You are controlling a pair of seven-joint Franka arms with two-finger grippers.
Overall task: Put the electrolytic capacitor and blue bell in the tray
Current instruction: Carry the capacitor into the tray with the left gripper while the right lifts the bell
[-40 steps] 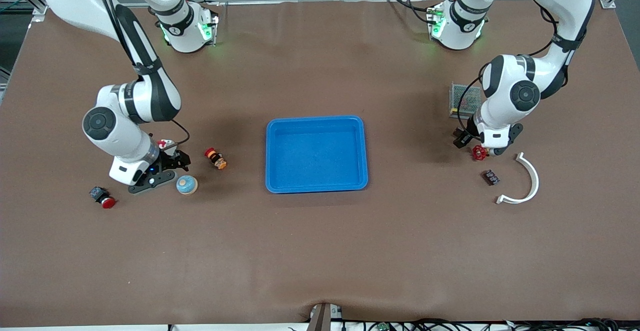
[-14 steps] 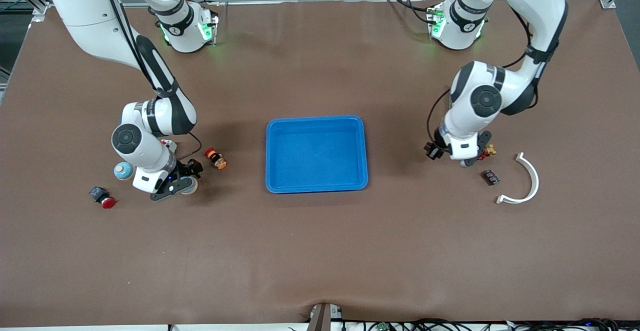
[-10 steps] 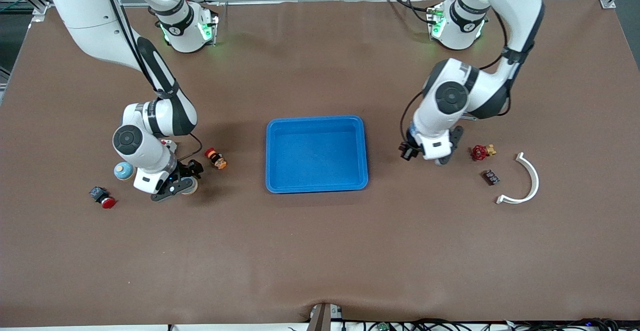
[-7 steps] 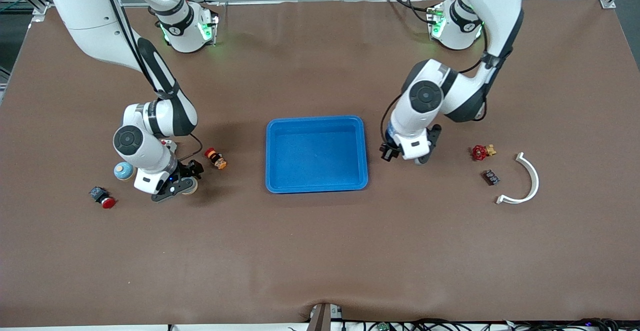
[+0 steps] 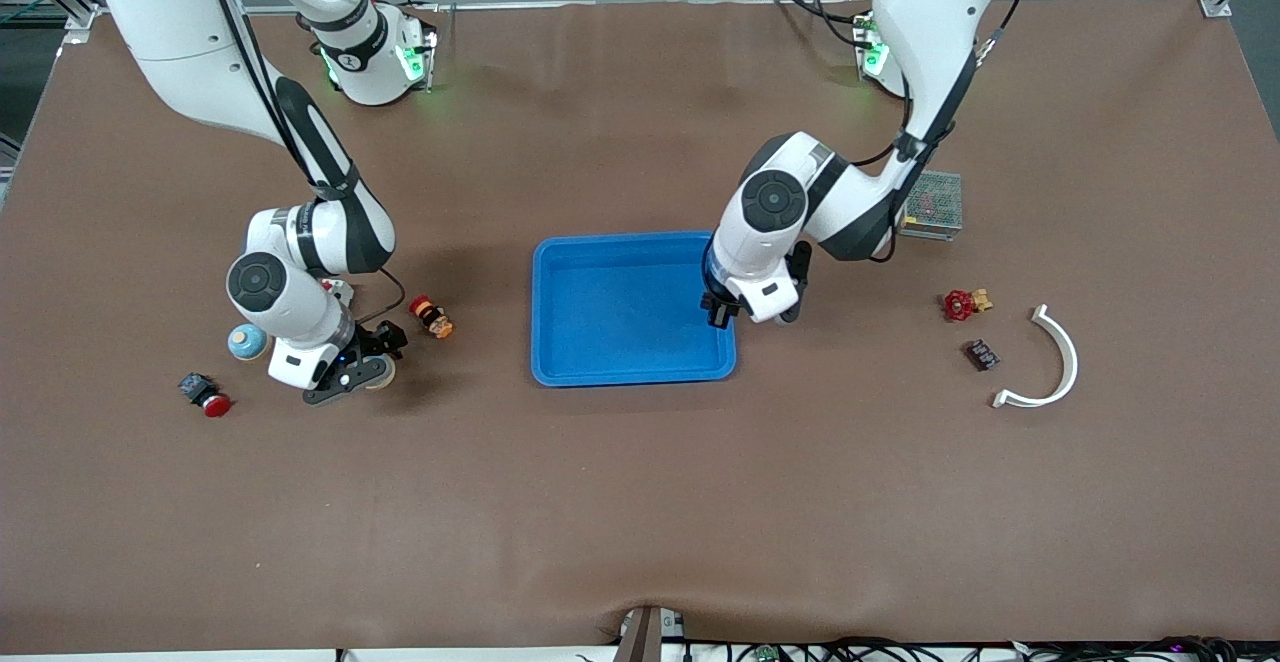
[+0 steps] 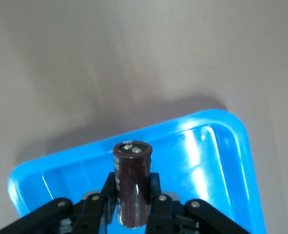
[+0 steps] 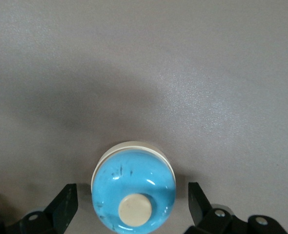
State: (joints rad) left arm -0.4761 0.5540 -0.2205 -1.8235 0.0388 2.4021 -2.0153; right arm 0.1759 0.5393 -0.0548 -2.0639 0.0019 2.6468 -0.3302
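The bright-blue tray (image 5: 632, 242) lies mid-table and also shows in the left wrist view (image 6: 234, 124). My left gripper (image 5: 745, 314) hangs over the tray's rim at the left arm's end. It is shut on the electrolytic capacitor (image 6: 133, 183), a dark brown cylinder held upright between the fingers. My right gripper (image 5: 350, 375) is low at the table toward the right arm's end, open, with a finger on each side of the blue bell (image 7: 133, 183). The bell is a blue dome with a cream button. In the front view the bell (image 5: 381, 370) is mostly hidden by the gripper.
A second blue round part (image 5: 247, 342), a red push button (image 5: 205, 394) and a red-and-orange part (image 5: 432, 317) lie near the right gripper. A red valve handle (image 5: 960, 304), a dark chip (image 5: 981, 354), a white curved piece (image 5: 1052, 362) and a metal mesh box (image 5: 930, 204) lie toward the left arm's end.
The left arm has carried the capacitor from beside the red valve handle to over the tray's rim. The right gripper moved to straddle the bell and has held still since.
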